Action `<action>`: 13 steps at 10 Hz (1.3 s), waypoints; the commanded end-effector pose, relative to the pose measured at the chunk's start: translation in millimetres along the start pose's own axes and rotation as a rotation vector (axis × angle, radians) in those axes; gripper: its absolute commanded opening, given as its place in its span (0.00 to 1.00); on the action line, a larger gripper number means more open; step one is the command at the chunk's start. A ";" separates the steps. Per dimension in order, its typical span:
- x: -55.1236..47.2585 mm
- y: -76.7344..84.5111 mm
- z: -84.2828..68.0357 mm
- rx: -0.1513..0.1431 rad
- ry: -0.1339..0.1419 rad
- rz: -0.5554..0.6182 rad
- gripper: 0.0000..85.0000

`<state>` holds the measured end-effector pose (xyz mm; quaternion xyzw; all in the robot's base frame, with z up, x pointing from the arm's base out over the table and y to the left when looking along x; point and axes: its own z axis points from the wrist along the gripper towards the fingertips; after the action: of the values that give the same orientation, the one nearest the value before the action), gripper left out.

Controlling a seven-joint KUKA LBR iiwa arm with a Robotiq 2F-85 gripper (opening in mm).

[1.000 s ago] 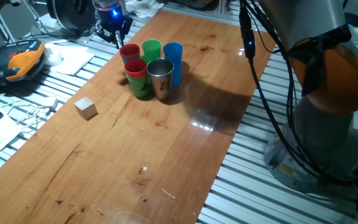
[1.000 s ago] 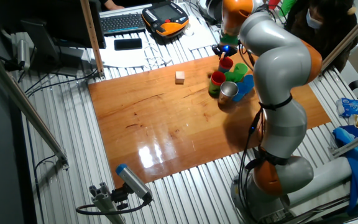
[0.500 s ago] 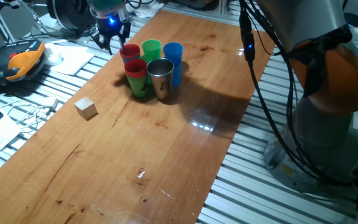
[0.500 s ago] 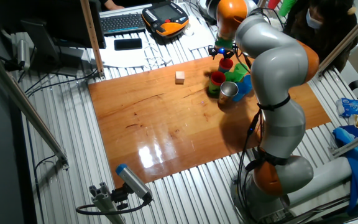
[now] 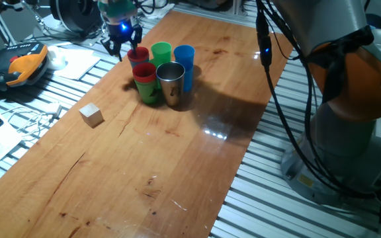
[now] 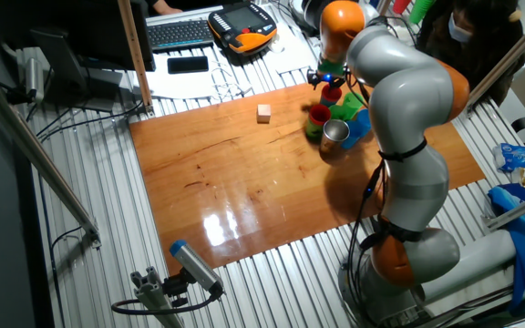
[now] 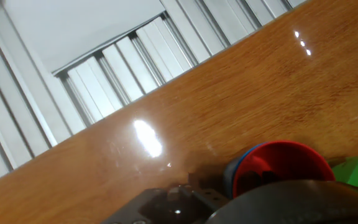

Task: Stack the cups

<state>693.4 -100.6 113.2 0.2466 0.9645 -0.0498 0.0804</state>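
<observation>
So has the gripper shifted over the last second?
Yes. In one fixed view the gripper came down a little, and now hangs beside the rear red cup.

Overhead lamps throw white glare patches on my table [image 5: 197, 165], brightest near one edge. My arm [image 6: 408, 100] casts a soft, dark shadow beside the cups [image 5: 161, 73]. Both fixed views are sharp; my hand view is blurred and dim along its bottom edge.
</observation>
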 end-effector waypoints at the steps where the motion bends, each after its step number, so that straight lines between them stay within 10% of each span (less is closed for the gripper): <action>1: 0.5 -0.8 4.8 -0.005 -0.003 -0.008 0.40; 3: 1.3 -4.4 11.1 -0.011 -0.005 -0.049 0.40; 6: 2.5 -8.8 17.1 -0.020 0.003 -0.109 0.00; 8: 2.3 -8.6 17.4 -0.023 0.007 -0.143 0.00; 13: -7.4 -6.1 -55.0 -0.041 0.123 -0.136 0.00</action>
<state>688.6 -101.4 143.6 0.1817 0.9829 -0.0201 0.0208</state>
